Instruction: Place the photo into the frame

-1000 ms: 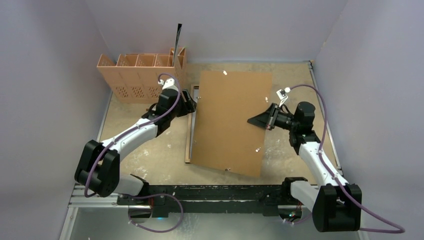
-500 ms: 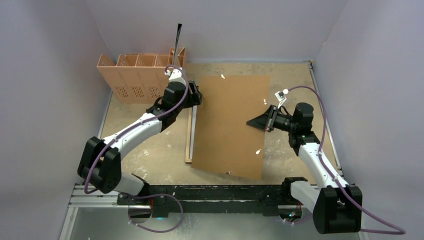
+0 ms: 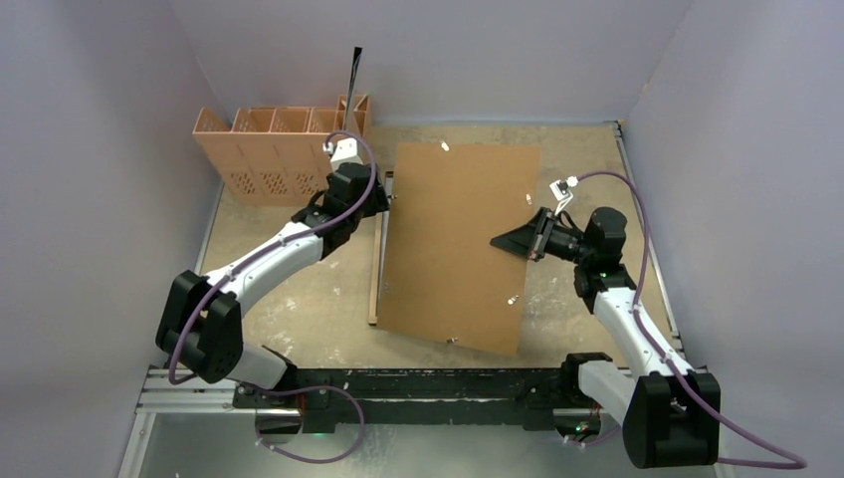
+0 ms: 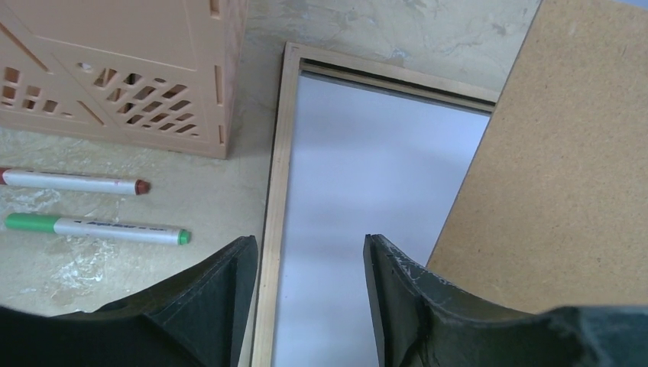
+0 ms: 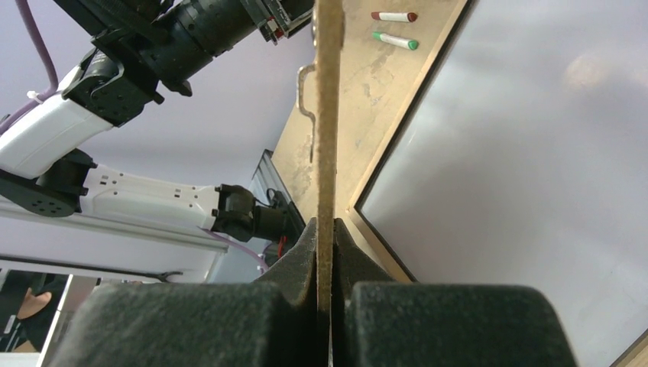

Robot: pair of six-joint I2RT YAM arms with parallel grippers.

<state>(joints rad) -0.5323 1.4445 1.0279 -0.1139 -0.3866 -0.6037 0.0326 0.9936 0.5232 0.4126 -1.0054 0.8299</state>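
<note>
- The backing board (image 3: 453, 244) is being gripped along its right edge by the right tool (image 5: 325, 225), whose jaws are clenched flat on the thin sheet.
- The board is being held over the frame (image 4: 277, 191), askew to it. It is covering most of it, and only the left rail and far-left corner are showing.
- The frame is lying flat on the desk (image 3: 299, 309), its pale wood side up, just beside the orange crate (image 3: 274, 149).
- A pale sheet (image 4: 367, 199) is filling the frame's opening. The photo's printed side is not seen in any view, so whether this is the print lying face down cannot be told.
- The left tool (image 4: 307, 252) is hanging released over the left rail, one jaw on either side of it, with nothing grasped.
- Two markers, red (image 4: 76, 183) and green (image 4: 99, 228), are lying on the desk left of the frame.
- Step judged: the board is being handled over the frame, probably for closing it up.
- Next move judged: the rail needs steadying by the left tool while the board is squared to the opening and lowered.
</note>
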